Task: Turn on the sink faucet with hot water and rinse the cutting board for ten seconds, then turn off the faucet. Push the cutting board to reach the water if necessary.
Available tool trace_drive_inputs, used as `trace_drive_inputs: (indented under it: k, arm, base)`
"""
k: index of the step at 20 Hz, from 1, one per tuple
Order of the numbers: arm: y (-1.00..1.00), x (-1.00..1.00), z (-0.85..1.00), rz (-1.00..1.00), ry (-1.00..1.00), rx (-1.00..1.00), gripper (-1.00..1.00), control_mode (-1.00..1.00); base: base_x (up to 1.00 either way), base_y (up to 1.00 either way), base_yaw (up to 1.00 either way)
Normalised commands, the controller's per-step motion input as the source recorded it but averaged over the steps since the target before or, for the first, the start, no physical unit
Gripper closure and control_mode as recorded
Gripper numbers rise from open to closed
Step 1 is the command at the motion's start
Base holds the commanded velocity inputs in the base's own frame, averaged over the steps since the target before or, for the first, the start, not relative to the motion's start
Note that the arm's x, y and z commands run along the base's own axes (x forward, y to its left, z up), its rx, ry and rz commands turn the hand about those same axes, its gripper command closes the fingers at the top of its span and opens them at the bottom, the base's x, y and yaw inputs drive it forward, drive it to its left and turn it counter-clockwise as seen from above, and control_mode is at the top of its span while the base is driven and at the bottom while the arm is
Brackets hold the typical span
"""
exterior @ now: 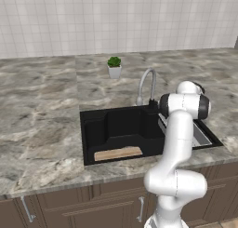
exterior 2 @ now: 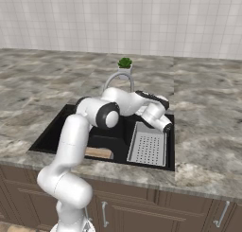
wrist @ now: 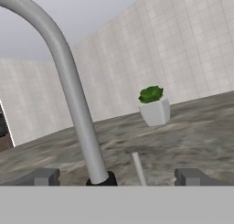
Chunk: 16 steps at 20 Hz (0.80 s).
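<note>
The black sink (exterior: 93, 129) (exterior 2: 52, 136) is set in the marble counter. The tan cutting board (exterior: 117, 153) (exterior 2: 99, 153) lies flat on the basin floor along its front wall, partly behind my arm in the right base view. The grey gooseneck faucet (exterior: 146, 84) (exterior 2: 115, 78) (wrist: 73, 95) stands at the sink's back edge, its thin handle (wrist: 138, 168) beside the dark base. My gripper (wrist: 118, 177) (exterior 2: 150, 97) is open, low and close in front of the faucet base, with base and handle between its fingertips (wrist: 43, 177). No water runs from the spout.
A small potted plant (exterior: 114, 67) (exterior 2: 125, 65) (wrist: 154, 106) stands on the counter behind the faucet. A grey perforated drainer tray (exterior 2: 147, 148) (exterior: 201, 137) fills the basin's right part. The tiled wall (exterior: 116, 17) closes the back.
</note>
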Motion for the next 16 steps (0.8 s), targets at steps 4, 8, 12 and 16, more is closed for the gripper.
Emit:
trace_drive_inputs:
  k: [4,8,12,16]
  arm:
    - [0.0,0.02,-0.05,0.0,0.0,0.0,-1.0,-1.0]
    - [0.0,0.0,-0.15,-0.01,0.0,-0.01,-1.0,-1.0]
    - [0.01,0.0,-0.1,-0.04,0.0,-0.08,-1.0,-1.0]
    - [0.01,0.0,0.0,-0.08,0.0,-0.06,-1.0,-1.0]
  base:
    - [0.0,0.0,0.0]
    - [0.0,0.0,0.0]
    - [0.0,0.0,0.0]
    - [0.0,0.0,0.0]
